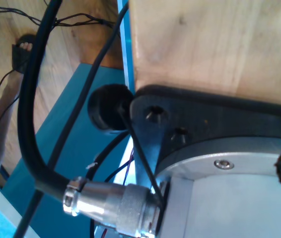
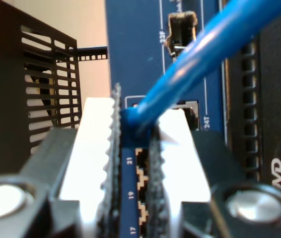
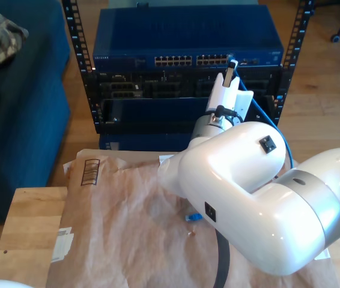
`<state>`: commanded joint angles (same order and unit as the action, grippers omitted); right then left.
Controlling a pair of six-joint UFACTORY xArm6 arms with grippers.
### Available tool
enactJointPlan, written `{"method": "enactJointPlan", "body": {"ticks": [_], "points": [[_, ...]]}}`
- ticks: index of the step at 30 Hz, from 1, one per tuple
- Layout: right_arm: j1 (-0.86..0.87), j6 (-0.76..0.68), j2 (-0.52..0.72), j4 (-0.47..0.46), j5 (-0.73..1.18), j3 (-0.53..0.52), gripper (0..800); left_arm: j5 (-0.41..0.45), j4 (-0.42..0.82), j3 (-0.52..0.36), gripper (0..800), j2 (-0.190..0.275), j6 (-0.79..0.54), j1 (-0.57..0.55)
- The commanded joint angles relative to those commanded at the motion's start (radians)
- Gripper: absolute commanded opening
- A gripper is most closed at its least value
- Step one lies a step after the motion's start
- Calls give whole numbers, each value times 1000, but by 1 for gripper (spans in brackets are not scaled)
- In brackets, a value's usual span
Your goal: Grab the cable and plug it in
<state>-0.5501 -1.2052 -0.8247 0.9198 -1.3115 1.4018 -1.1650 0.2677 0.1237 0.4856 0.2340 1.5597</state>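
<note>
The bright-blue cable (image 2: 207,52) runs out from between the white fingers (image 2: 96,144) of my second gripper (image 2: 136,124), which is shut on its blue plug end. The plug is held right at the port row of the blue network switch (image 2: 135,44), by ports numbered 17 to 24. I cannot tell whether it is seated in a port. In the exterior view my second gripper (image 3: 230,69) reaches the switch (image 3: 185,39) at the right end of its port row, and the cable (image 3: 285,141) loops down on the exterior view's right. A small blue plug (image 3: 192,217) lies on the brown paper.
Brown paper (image 3: 122,210) covers a wooden table (image 3: 23,228) in front of the rack (image 3: 80,66). A blue sofa (image 3: 14,108) stands at the exterior view's left. The first wrist view looks at an arm base (image 1: 215,163), a thick black cable (image 1: 31,99) with a metal connector (image 1: 113,201), and a person's sandalled foot (image 1: 24,49).
</note>
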Motion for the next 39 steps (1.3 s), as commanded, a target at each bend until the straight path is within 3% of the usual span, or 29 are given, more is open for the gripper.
{"method": "enactJointPlan", "body": {"ticks": [39], "points": [[14,-2,-15,-2,8,15,0,0,0,0,800,0,0,0]]}}
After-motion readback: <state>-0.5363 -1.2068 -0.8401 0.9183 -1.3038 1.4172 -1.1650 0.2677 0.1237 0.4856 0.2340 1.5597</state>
